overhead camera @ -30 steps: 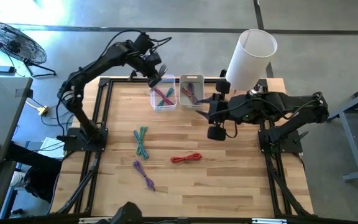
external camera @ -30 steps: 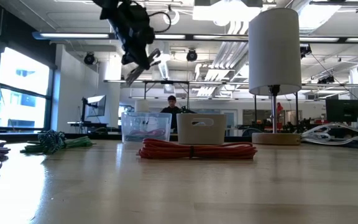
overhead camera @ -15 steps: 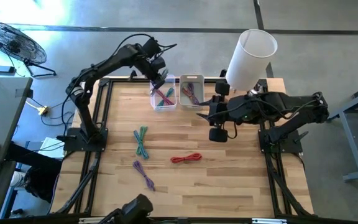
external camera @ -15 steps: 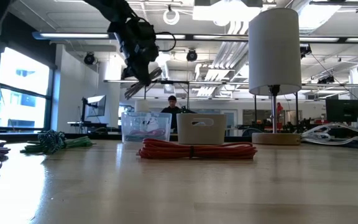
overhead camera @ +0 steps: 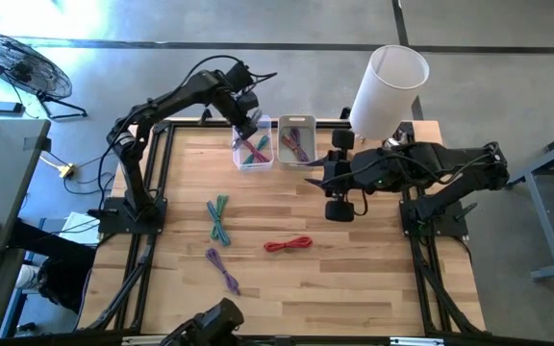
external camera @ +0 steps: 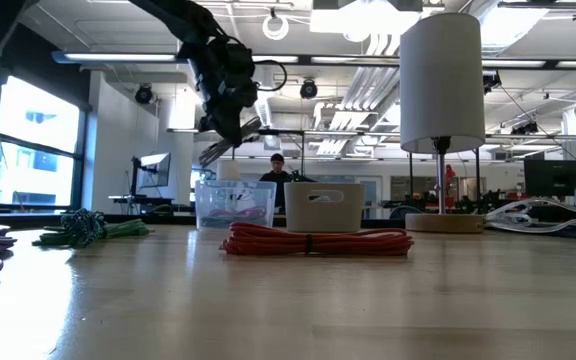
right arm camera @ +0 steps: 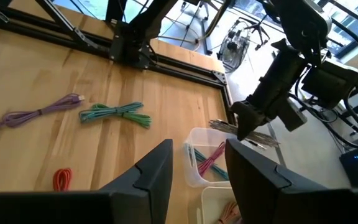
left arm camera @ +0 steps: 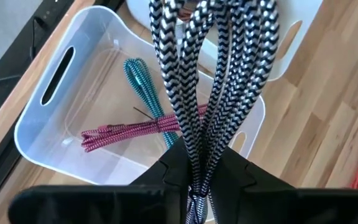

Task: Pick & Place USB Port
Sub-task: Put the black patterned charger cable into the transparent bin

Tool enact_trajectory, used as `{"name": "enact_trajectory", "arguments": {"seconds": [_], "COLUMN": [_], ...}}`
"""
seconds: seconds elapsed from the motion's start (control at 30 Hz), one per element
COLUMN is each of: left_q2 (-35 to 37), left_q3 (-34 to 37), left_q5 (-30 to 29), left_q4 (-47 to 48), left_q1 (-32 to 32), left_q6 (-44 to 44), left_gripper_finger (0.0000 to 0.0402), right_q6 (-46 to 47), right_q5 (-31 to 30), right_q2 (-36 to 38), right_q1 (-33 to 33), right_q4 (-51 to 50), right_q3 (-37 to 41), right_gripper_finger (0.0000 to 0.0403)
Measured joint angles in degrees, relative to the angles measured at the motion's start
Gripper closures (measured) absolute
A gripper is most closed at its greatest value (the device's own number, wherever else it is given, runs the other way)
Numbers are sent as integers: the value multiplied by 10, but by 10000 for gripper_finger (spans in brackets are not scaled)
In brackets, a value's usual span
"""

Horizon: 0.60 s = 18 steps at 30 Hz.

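My left gripper (overhead camera: 248,122) hangs over the clear bin (overhead camera: 253,147) at the table's far side, shut on a bundled black-and-white braided cable (left arm camera: 216,68). In the bin lie a pink cable (left arm camera: 135,132) and a teal cable (left arm camera: 143,81). A white bin (overhead camera: 296,140) with more cables stands right beside it. My right gripper (right arm camera: 197,180) is open and holds nothing; it stays raised to the right of the white bin. A green cable (overhead camera: 219,219), a red cable (overhead camera: 288,244) and a purple cable (overhead camera: 223,270) lie on the wooden table. My left gripper pinches the black-and-white cable's gathered strands (left arm camera: 196,152) between its two fingers, several strands together. The fingers slant steeply down over the clear bin. The loops reach out beyond the fingertips (external camera: 226,147) and hang clear of the bin.
A tall white cylinder on a stand (overhead camera: 390,85) rises at the far right, next to the right arm. Black frame rails (overhead camera: 152,192) run along the table's left and right edges. A person sits far behind the table in the low view (external camera: 275,168).
My left gripper has come down toward the clear bin and reached a little farther over it, still carrying the black-and-white cable. The right arm has kept still.
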<state>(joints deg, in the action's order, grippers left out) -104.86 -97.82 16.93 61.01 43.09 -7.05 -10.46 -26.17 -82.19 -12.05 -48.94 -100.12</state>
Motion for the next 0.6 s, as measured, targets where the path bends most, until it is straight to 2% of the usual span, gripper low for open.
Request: {"name": "enact_trajectory", "arguments": {"seconds": [0.33, 0.6], "left_q2": [-12, -46], "left_q3": [0, 0], "left_q5": [-29, 4], "left_q4": [4, 5], "left_q1": [-9, -28], "left_q6": [28, 10], "left_gripper_finger": [351, 350], "right_q6": [0, 1], "right_q5": [0, 4], "right_q2": [0, 0], "right_q1": [0, 0], "right_q4": [-12, -14], "right_q3": [0, 0], "right_gripper_finger": [263, 263]}}
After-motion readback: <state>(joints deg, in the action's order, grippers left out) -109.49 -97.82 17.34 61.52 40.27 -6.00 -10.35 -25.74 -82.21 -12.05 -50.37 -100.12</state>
